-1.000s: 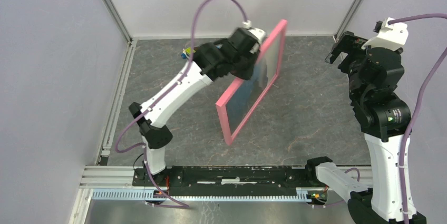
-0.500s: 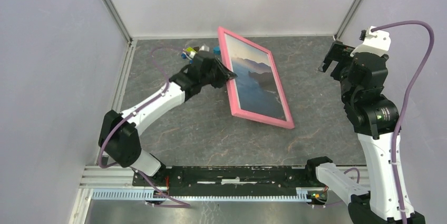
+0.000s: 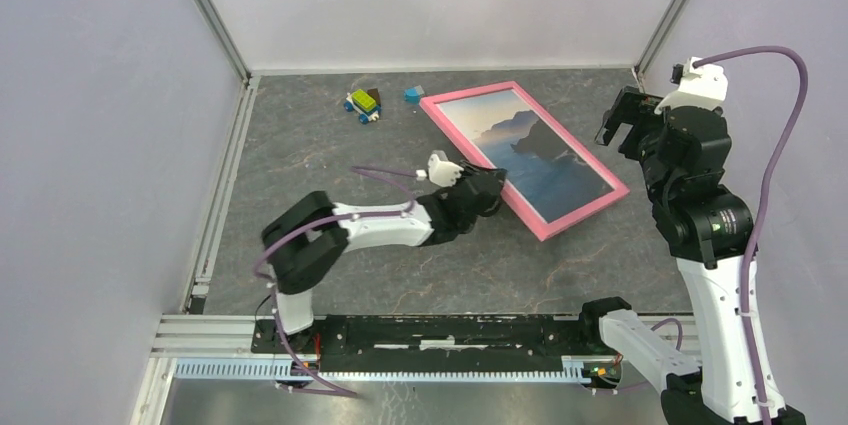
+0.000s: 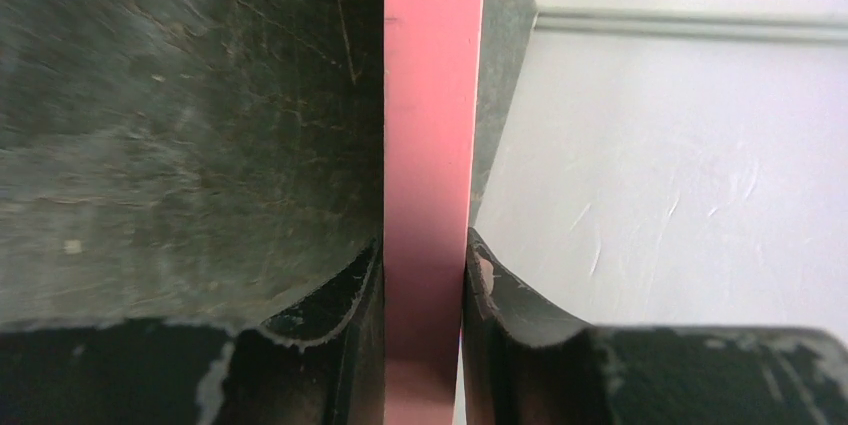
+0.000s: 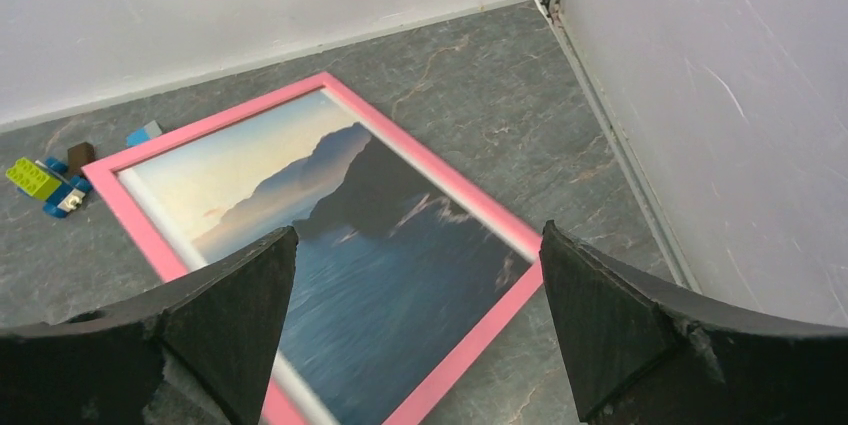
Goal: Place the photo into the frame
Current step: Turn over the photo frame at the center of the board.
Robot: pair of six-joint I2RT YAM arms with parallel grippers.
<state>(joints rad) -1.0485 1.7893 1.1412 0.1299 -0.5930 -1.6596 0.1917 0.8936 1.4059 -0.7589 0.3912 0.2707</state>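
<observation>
We see the frame [image 3: 572, 135] lying face up, or nearly so, toward the far right of the grey surface [image 3: 330, 160], set at an angle to the walls. The photo [image 3: 525, 153] sits inside its pink rails, sea and cliffs showing. The left end effector [image 3: 492, 185] reaches low across the surface and pinches the frame's near left rail; in the left wrist view the pink rail runs straight between the two black fingers [image 4: 330, 345], both pressed against it. This held edge is raised off the surface. The right end effector [image 3: 625, 125] is spread wide and holds nothing, poised above the frame's right side, apart from it. Small toy blocks [image 3: 363, 103] lie near the frame's far left corner
</observation>
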